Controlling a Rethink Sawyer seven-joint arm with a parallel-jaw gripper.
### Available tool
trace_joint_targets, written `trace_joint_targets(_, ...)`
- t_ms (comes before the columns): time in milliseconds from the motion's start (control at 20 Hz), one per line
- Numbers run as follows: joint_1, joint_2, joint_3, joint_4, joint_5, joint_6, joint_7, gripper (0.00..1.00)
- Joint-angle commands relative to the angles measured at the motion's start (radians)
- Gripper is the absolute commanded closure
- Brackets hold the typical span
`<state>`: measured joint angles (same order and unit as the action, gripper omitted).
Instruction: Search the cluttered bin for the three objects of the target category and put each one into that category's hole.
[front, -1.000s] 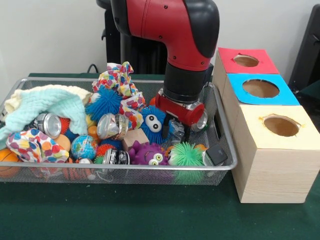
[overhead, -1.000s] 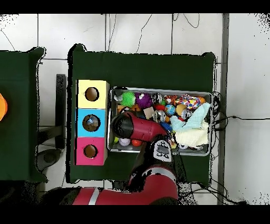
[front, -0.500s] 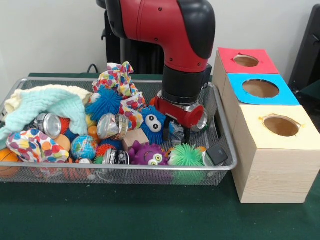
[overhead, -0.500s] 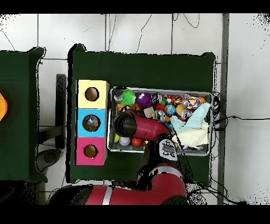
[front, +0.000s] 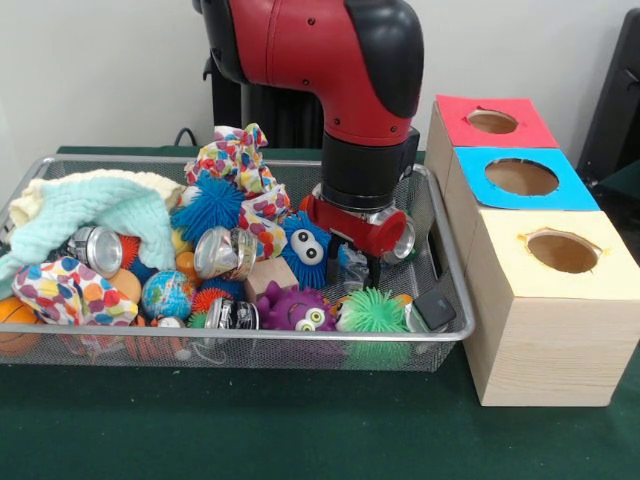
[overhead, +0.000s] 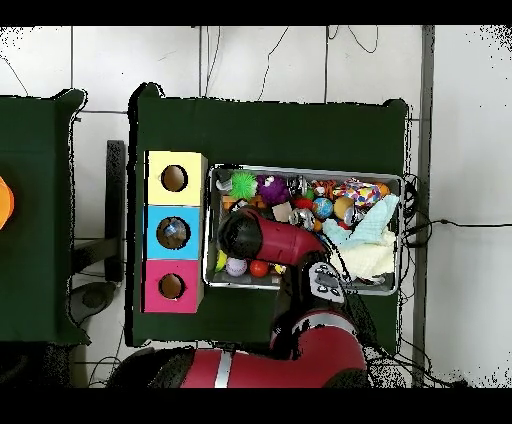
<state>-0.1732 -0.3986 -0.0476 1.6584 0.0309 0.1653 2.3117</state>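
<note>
My gripper (front: 353, 266) is down inside the wire bin (front: 455, 300) at its right end, its fingers apart on either side of a clear crumpled plastic bottle. It looks open. Silver cans lie in the clutter: one (front: 97, 248) under the mint cloth, one (front: 228, 252) in the middle, one (front: 232, 313) at the front, one (front: 401, 240) beside the wrist. To the right of the bin stand the red box (front: 492, 121), blue box (front: 522, 177) and cream box (front: 563, 251), each with a round hole. Seen from overhead, my arm (overhead: 262, 237) covers the bin's left part.
The bin also holds a blue spiky ball (front: 208, 205), a green spiky ball (front: 372, 310), a purple googly-eyed toy (front: 298, 308), a blue googly-eyed toy (front: 305, 245), a globe ball (front: 167, 293), a wooden block (front: 270, 272), a mint cloth (front: 90, 210) and dotted cloths (front: 235, 160).
The upper arm has swung a little to the left in the front view. The gripper has stayed almost in place over the same plastic bottle, its fingers still apart.
</note>
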Motion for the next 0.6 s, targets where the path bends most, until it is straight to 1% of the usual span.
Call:
trace_joint_targets(50, -0.042, 0.064, 0.154, 0.002, -0.047, 0.009, 0.0, 0.0)
trace_joint_targets(400, -0.077, 0.04, 0.201, 0.023, -0.101, 0.052, -0.043, 0.0)
trace_joint_targets(600, -0.101, 0.036, 0.239, 0.021, -0.156, 0.089, -0.097, 0.0)
